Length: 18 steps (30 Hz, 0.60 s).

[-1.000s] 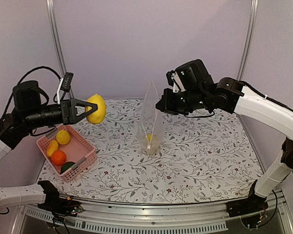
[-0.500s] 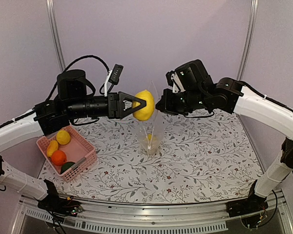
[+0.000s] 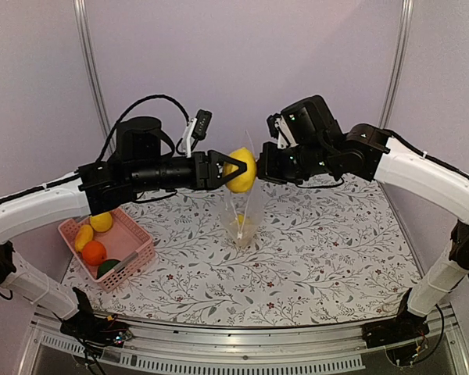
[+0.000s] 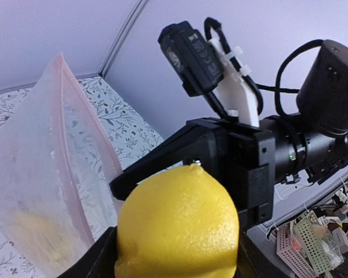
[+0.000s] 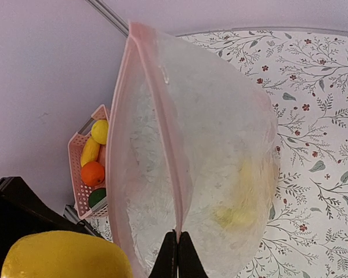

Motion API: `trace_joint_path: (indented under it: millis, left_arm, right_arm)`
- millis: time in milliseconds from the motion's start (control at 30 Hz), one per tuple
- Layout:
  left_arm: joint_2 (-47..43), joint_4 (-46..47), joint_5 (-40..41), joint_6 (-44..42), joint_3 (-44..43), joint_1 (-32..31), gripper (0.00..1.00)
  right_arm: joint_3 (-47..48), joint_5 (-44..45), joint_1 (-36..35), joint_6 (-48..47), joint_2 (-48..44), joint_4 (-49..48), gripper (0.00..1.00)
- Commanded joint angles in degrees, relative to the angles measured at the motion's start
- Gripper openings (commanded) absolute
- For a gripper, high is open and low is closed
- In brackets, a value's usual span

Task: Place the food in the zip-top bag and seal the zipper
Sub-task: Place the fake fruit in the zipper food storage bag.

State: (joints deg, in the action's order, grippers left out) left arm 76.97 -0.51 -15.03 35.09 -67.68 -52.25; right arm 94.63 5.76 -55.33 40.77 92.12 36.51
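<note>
From above: the left end effector, clasping a lemon, hangs beside the top of the upright zip-top bag, whose rim the right end effector pinches.
Left wrist: the bag lies left of the lemon.
Right wrist: fingers pressed together on the zipper, with the lemon outside the mouth's left lip.

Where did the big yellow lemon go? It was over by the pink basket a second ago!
The left tool carried the lemon rightward, from near the pink basket to the top of the zip-top bag, gripping it the whole way. Unchanged: the right tool pinches the bag's upper edge, holding it upright, a yellow piece sits at its bottom, and the other fruits lie in the basket.
</note>
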Motion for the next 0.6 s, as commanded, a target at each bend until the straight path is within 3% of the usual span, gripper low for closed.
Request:
trace_joint_path:
  millis: [0,433,567]
  left_arm:
    - [1.5,-6.6,6.3,-2.7,-1.1,-0.6,0.50]
    - [7.3,-18.0,14.8,-3.2,-6.4,-0.5,0.51]
    - [9.1,-19.1,16.4,-3.0,-8.7,-0.5,0.60]
  right_arm:
    - [0.9,0.7,0.0,-0.7,-1.7,0.2,0.00]
    - [0.6,0.0,0.0,-0.7,-2.4,-0.5,0.00]
    - [0.7,-0.9,0.0,-0.5,-1.6,-1.0,0.00]
